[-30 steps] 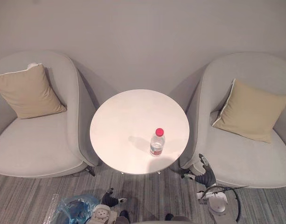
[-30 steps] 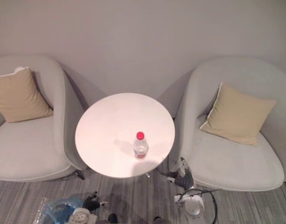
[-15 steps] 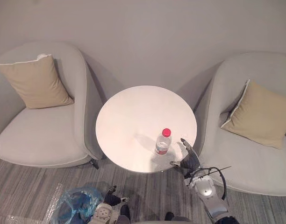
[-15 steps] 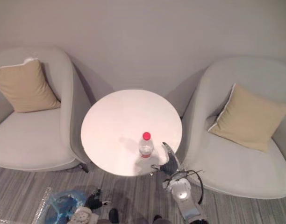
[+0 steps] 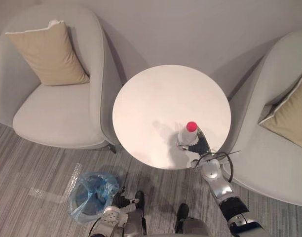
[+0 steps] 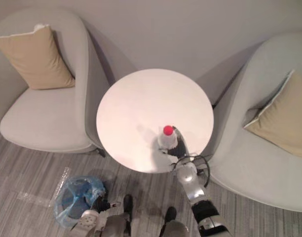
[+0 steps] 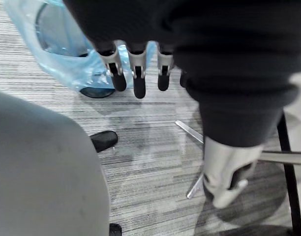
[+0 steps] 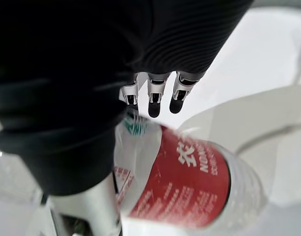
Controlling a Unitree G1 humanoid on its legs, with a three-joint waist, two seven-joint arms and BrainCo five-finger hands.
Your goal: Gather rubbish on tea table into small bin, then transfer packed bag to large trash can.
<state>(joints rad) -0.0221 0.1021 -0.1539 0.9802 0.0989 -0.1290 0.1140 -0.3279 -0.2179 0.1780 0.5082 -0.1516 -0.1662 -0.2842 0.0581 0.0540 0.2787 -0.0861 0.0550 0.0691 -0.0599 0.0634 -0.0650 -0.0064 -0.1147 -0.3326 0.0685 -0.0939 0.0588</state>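
- Two grey armchairs, one on the robot's left (image 5: 57,108) and one on its right (image 5: 269,163), flank the desk. Each has a tan cushion (image 5: 45,54) (image 5: 291,116). Not part of the task.
- Round white desk (image 5: 161,94) stands between the chairs. The bottle is the one thing on it.
- Small bin (image 5: 77,205) with a blue bag liner stands on the carpet floor (image 5: 32,163), off the desk's near left side, well apart from the bottle.
- Plastic bottle (image 5: 186,140), red cap and red label, stands upright near the desk's near right edge. It is the task's rubbish and is not yet in the bin.
- Right hand (image 5: 201,145) is at the bottle on its near right side. In the right wrist view the fingers (image 8: 154,101) reach straight past the bottle, which sits between them and the thumb, close to the palm. The fingers are spread, not curled round it.
- Left hand (image 7: 136,64) hangs low over the floor near the bin, fingers straight and relaxed, holding nothing.
- Step, as judged: reaching to grasp the bottle, early in the gather stage.
- Next move calls for closing the fingers and thumb round the bottle body without tipping it, then lifting and carrying it left and down to the bin.
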